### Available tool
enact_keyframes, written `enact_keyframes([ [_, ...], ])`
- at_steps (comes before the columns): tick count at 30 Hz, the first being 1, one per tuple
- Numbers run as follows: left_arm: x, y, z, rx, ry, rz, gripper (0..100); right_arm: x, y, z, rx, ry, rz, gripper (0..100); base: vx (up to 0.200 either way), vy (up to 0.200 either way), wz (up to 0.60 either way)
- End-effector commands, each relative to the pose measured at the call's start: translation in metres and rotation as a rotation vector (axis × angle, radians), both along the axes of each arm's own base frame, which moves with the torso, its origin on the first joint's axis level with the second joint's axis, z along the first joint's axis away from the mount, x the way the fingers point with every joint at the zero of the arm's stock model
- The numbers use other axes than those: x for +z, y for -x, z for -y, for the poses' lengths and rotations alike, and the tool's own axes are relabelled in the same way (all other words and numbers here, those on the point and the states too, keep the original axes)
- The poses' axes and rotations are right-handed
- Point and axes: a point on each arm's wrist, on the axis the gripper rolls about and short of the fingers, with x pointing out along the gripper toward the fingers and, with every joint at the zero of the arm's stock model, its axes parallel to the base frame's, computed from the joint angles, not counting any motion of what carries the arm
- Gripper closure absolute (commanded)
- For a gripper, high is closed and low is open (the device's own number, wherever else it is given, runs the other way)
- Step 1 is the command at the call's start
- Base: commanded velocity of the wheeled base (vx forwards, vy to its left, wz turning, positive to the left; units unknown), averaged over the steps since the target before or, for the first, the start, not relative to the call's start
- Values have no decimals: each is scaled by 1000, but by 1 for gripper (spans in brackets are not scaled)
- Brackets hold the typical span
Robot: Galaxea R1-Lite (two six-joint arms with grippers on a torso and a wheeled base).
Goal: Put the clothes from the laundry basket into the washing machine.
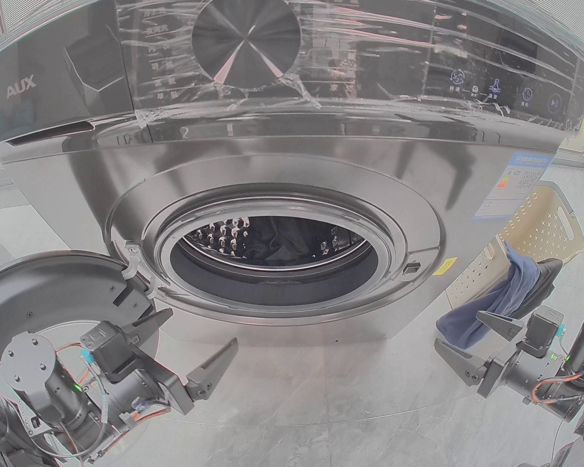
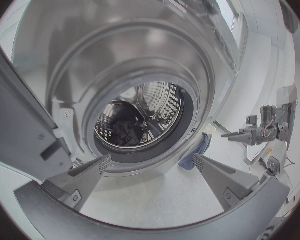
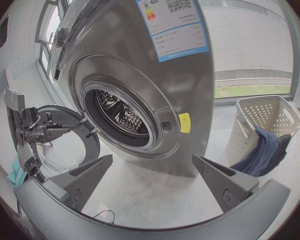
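Note:
The washing machine [image 1: 292,157] stands in front of me with its round door [image 1: 39,293] swung open to the left. A dark garment [image 1: 276,241] lies inside the drum [image 2: 140,117]. To the machine's right stands a beige laundry basket [image 1: 545,228] with a blue cloth [image 1: 493,303] and a dark cloth [image 3: 281,147] hanging over its rim. My left gripper [image 1: 198,342] hovers open and empty low in front of the door opening. My right gripper [image 1: 477,342] is open and empty, just in front of the hanging blue cloth [image 3: 260,150].
The pale tiled floor [image 1: 318,403] lies bare between the two arms. A window [image 3: 253,60] runs behind the basket [image 3: 266,117]. The open door [image 3: 70,134] takes up the space at the lower left of the machine.

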Motion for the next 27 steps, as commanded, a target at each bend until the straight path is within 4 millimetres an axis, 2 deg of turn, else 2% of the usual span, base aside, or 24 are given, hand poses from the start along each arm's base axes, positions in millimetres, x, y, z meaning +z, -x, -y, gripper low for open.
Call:
enact_keyframes([
  [1,20,15,-23,37,40,78,0,14,25,23,-27,-26,43,0,-200,0,0],
  [5,24,25,-32,40,34,77,0,14,33,32,-46,-25,33,0,-200,0,0],
  [7,31,42,-47,40,41,82,0,18,42,45,-104,-33,58,0,-200,0,0],
  [15,29,69,-81,113,29,72,0,17,68,72,-225,15,103,0,-200,0,0],
  [25,8,107,-113,253,1,28,0,14,94,89,-362,-14,170,0,-200,0,0],
  [27,3,115,-116,260,3,31,0,12,100,91,-358,-20,185,0,0,0,0],
])
